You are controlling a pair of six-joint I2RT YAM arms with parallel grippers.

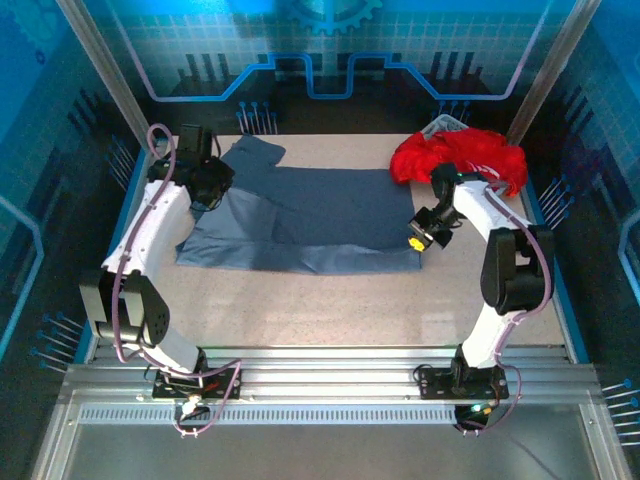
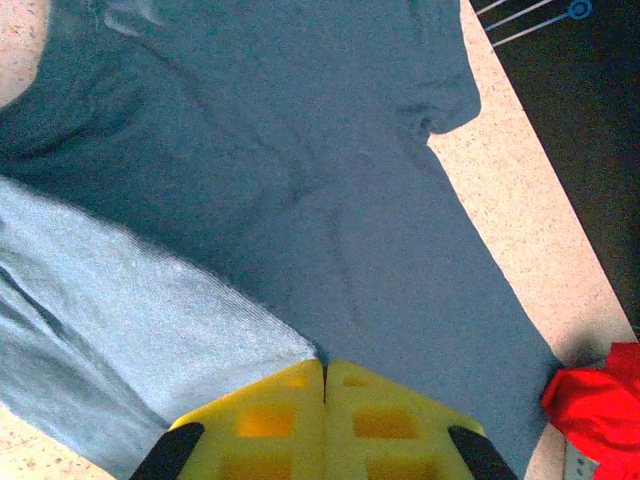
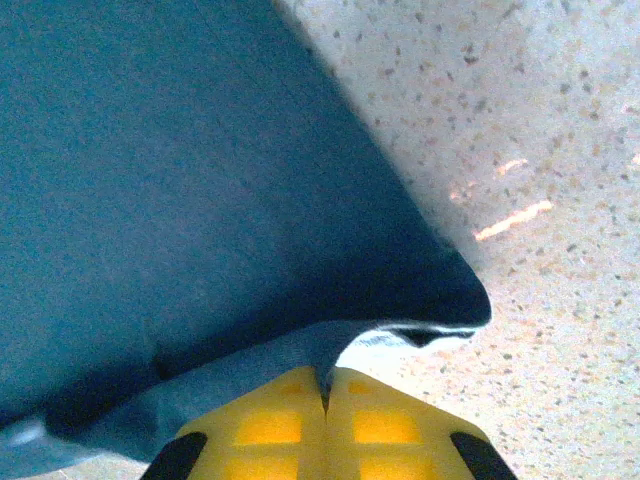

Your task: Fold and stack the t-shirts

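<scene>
A slate-blue t-shirt [image 1: 310, 210] lies spread across the middle of the table with its near strip folded over, paler side up. My left gripper [image 1: 210, 188] is at the shirt's left side, shut on a pinch of the cloth; in the left wrist view the gripper [image 2: 325, 365] grips the fold where the pale layer meets the dark shirt [image 2: 300, 180]. My right gripper [image 1: 418, 238] is at the shirt's near right corner. Its yellow pads [image 3: 325, 372] are shut on the blue cloth [image 3: 180, 180], lifted slightly off the table. A crumpled red t-shirt [image 1: 460, 160] lies at the back right.
The red t-shirt [image 2: 600, 405] rests against a white perforated basket [image 1: 445, 125] at the back right corner. Bare speckled tabletop [image 1: 330, 310] stretches between the blue shirt and the arm bases. Blue walls and metal posts ring the table.
</scene>
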